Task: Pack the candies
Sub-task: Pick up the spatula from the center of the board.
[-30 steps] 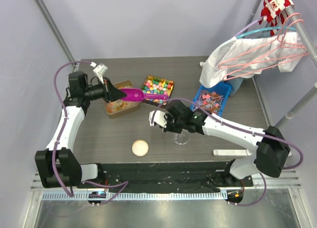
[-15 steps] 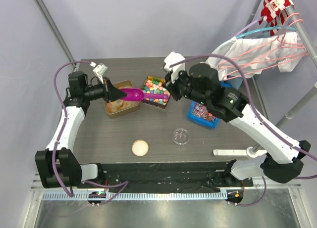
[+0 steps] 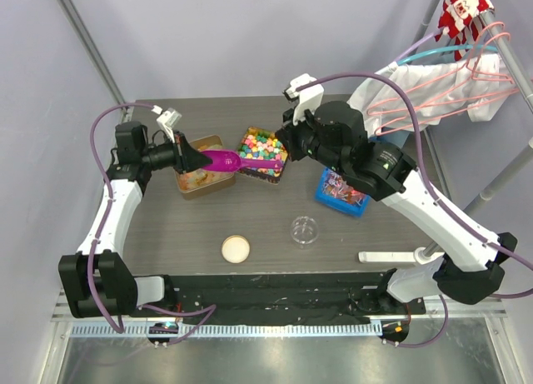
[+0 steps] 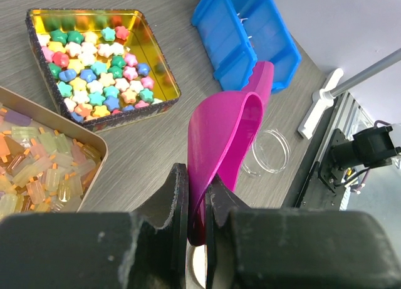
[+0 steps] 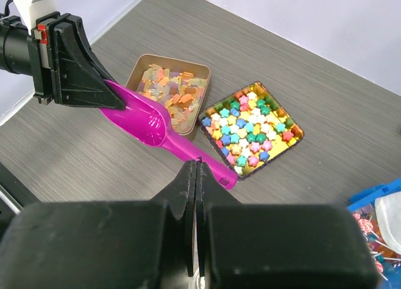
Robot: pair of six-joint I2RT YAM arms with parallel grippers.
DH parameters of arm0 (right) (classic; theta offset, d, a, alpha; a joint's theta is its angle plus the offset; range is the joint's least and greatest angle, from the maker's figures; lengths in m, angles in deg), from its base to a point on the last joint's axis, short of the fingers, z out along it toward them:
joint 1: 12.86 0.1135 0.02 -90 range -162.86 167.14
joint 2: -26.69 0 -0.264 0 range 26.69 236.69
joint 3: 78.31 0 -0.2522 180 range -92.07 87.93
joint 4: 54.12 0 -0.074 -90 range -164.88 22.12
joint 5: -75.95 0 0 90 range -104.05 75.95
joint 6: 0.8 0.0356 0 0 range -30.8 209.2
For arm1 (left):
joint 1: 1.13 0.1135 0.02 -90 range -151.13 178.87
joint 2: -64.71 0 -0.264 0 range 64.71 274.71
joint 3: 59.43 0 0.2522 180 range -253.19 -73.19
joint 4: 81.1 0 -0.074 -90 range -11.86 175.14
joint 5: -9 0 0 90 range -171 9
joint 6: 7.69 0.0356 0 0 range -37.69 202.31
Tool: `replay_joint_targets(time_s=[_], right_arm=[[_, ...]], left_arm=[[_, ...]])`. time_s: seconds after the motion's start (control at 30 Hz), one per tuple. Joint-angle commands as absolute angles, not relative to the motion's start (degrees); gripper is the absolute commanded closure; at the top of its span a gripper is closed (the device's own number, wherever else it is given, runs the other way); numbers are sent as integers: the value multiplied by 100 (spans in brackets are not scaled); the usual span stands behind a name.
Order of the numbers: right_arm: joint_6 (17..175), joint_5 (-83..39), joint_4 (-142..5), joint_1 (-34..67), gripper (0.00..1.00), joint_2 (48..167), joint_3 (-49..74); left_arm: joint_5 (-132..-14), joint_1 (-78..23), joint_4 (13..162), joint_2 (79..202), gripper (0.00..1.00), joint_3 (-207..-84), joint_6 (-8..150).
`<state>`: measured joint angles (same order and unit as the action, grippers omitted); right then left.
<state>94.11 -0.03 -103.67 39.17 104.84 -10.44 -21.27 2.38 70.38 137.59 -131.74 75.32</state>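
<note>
1. Magenta plastic sits pinched in our left claw. Its two dark fingers clamp the bowl end of the scoop, which is turned on its edge.
2. From above, we see the scoop held off the bench. Its bowl is at the right rim of the tan tin, and its handle points toward the star tin.
3. Our right claw is pressed together with nothing between its fingers. It hangs high over the bench, and its wrist view looks down on the scoop handle and both tins.
4. The candies lie in the tan tin on the left half of the bench, a loose heap of orange, yellow and pale pieces. We see them in the right wrist view too, just behind the scoop bowl.
5. The star tin, gold inside, holds many-coloured stars. It stands just right of the tan tin, and the two touch.
6. Right of the star tin sits a blue bin, partly under our right arm.
7. Nearer the bases, a clear dish lies on the bench, with a cream disc to its left, well apart from it.
</note>
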Motion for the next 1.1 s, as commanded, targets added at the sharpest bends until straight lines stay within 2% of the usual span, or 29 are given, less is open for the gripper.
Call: replay_joint_targets(time_s=[0.0,0.2,0.3,0.33,0.37,0.47,0.63,0.73,0.9,0.93,1.07], right_arm=[[9544,125,-10233,3944,98,10386,-1103],[9273,230,-10058,3935,98,10465,-973],[8031,-156,-9935,3935,94,10456,-525],[7745,-226,-9821,3935,90,10361,-332],[7412,-375,-9577,3935,81,10316,114],[6637,-463,-9197,3926,61,10228,759],[6082,-1166,-9213,3926,39,10316,1024],[5994,-1650,-9336,3935,31,10456,814],[5809,-2010,-9512,3935,25,10930,330],[5774,-2046,-9547,3944,15,11009,303],[5572,-1924,-9460,4005,16,11352,206]], left_arm=[[-2106,274,7064,13582,100,-13287,7659],[-2053,274,7099,13459,100,-13261,7607],[-1922,274,7116,13494,100,-13296,7545],[-1860,274,7125,13529,100,-13296,7528],[-1807,257,7134,13546,100,-13305,7493],[-1728,248,7169,13581,100,-13314,7405],[-1649,169,7178,13608,100,-13331,7360],[-1640,151,7161,13634,100,-13331,7369],[-1578,151,7099,13731,100,-13340,7387],[-1535,160,7038,13757,100,-13366,7396],[-1411,160,6836,13906,100,-13542,7422]])
